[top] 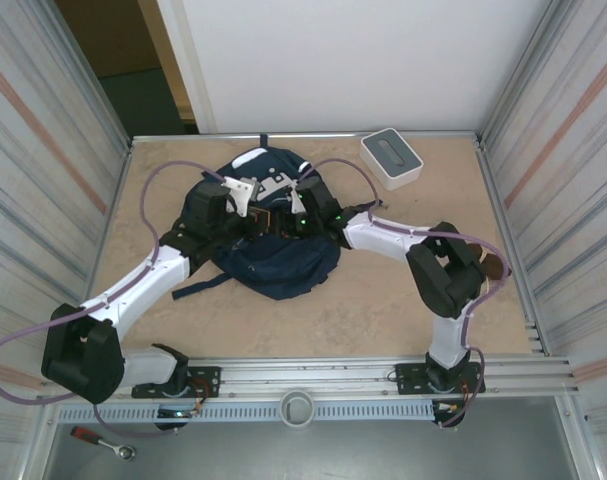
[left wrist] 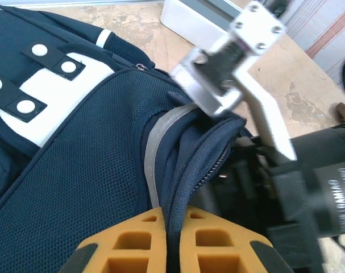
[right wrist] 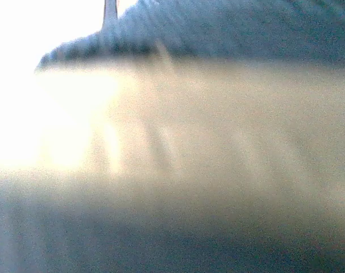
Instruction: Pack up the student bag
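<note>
The student bag (top: 273, 262), navy with white patches, lies in the middle of the table, and both arms reach into its upper part. My left gripper (left wrist: 173, 227) is shut on a fold of the bag's zipper rim (left wrist: 189, 165), which runs up between the orange fingers (left wrist: 132, 244); from above it sits at the bag's opening (top: 255, 215). My right gripper (top: 297, 212) is pushed into the opening from the right, its fingers hidden by fabric. In the right wrist view there is a blur of pale lining (right wrist: 189, 131) under navy cloth (right wrist: 229, 28).
A white box (top: 391, 158) stands at the back right of the table, close to the bag's top (left wrist: 189, 23). A loose strap (top: 198, 285) trails from the bag toward the left arm. Metal walls close in both sides.
</note>
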Motion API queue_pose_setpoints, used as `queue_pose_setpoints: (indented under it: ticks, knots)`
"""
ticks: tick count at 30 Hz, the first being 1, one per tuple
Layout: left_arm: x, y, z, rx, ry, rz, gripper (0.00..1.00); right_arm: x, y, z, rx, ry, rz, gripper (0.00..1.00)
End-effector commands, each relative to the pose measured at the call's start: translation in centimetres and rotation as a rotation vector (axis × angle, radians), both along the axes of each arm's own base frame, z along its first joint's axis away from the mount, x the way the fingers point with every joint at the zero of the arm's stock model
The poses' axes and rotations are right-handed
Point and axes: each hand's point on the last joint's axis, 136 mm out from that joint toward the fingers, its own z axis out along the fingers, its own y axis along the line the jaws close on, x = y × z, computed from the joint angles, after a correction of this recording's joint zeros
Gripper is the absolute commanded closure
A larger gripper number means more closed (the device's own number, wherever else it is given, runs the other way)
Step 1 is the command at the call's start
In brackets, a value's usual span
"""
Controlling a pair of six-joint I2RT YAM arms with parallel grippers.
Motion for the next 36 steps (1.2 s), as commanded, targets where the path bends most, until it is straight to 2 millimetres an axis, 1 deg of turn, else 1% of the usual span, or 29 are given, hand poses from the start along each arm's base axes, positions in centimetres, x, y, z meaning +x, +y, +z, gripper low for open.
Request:
queue_pose_setpoints:
  ticks: [1, 4, 6, 7, 9, 10, 11, 13, 15, 17, 19, 22, 23, 25, 26, 28, 30, 32, 33, 35, 36]
  knots:
    - [-0.2, -0.6, 2.3, -0.068, -0.062, -0.015, 1.00, -1.8, -3.2, 2.1, 0.000, -0.053, 0.007, 0.69]
    - [-0.1, -0.7, 1.3, -0.058, -0.042, -0.006, 1.00, -3.0, -6.9, 2.2, -0.056, -0.078, -0.036, 0.62]
    - [-0.3, -1.1, 0.5, -0.051, -0.032, -0.015, 0.98, -3.2, -9.6, 2.0, -0.110, -0.090, -0.093, 0.57]
    - [-0.4, -1.3, 0.1, -0.046, -0.028, -0.016, 0.97, -3.2, -11.0, 1.6, -0.134, -0.089, -0.130, 0.53]
    - [-0.7, -1.7, -1.0, -0.033, -0.018, -0.015, 0.94, -2.9, -13.3, 0.6, -0.150, -0.059, -0.207, 0.49]
    - [-0.9, -2.1, -1.6, -0.026, -0.011, -0.020, 0.92, -2.7, -14.3, 0.1, -0.147, -0.033, -0.243, 0.47]
    - [-1.3, -2.6, -2.4, -0.016, -0.002, -0.031, 0.87, -2.4, -15.1, -0.6, -0.143, -0.005, -0.277, 0.46]
    - [-2.2, -3.6, -4.2, 0.014, 0.023, -0.056, 0.75, -1.9, -15.8, -1.6, -0.132, 0.027, -0.311, 0.44]
    - [-3.1, -4.5, -5.9, 0.058, 0.055, -0.090, 0.60, -1.5, -15.7, -2.2, -0.131, 0.043, -0.316, 0.44]
    - [-4.2, -5.4, -6.7, 0.111, 0.079, -0.145, 0.50, -1.1, -15.3, -2.5, -0.129, 0.049, -0.313, 0.43]
    - [-5.2, -5.8, -6.8, 0.165, 0.069, -0.191, 0.43, -0.8, -14.8, -2.4, -0.115, 0.040, -0.305, 0.43]
    - [-5.7, -5.1, -5.2, 0.170, 0.024, -0.170, 0.37, -0.5, -14.3, -2.9, -0.121, 0.043, -0.300, 0.42]
    - [-5.8, -4.6, -4.4, 0.158, -0.006, -0.150, 0.35, -0.4, -14.3, -3.3, -0.132, 0.045, -0.298, 0.42]
    - [-5.4, -2.9, -3.0, 0.140, -0.070, -0.071, 0.30, -0.3, -14.4, -4.3, -0.157, 0.054, -0.301, 0.42]
    - [-5.0, -1.5, -2.3, 0.121, -0.092, -0.013, 0.28, -0.3, -14.5, -4.8, -0.168, 0.059, -0.302, 0.42]
    - [-4.3, 1.4, -1.7, 0.071, -0.099, 0.096, 0.24, -0.1, -14.8, -5.5, -0.186, 0.067, -0.305, 0.44]
    - [-2.9, 5.3, -1.8, 0.010, -0.071, 0.245, 0.20, 0.1, -15.2, -6.2, -0.209, 0.068, -0.313, 0.48]
    - [-1.8, 8.7, -2.5, -0.046, -0.007, 0.357, 0.20, 0.2, -15.6, -6.6, -0.232, 0.064, -0.319, 0.53]
    - [-1.2, 9.9, -2.9, -0.073, 0.020, 0.394, 0.20, 0.3, -15.8, -6.8, -0.244, 0.066, -0.322, 0.56]
    - [-0.1, 11.1, -3.3, -0.109, 0.066, 0.414, 0.20, 0.5, -16.1, -7.0, -0.264, 0.065, -0.329, 0.62]
    - [0.5, 11.3, -3.5, -0.117, 0.089, 0.414, 0.20, 0.5, -16.2, -7.0, -0.268, 0.061, -0.331, 0.64]
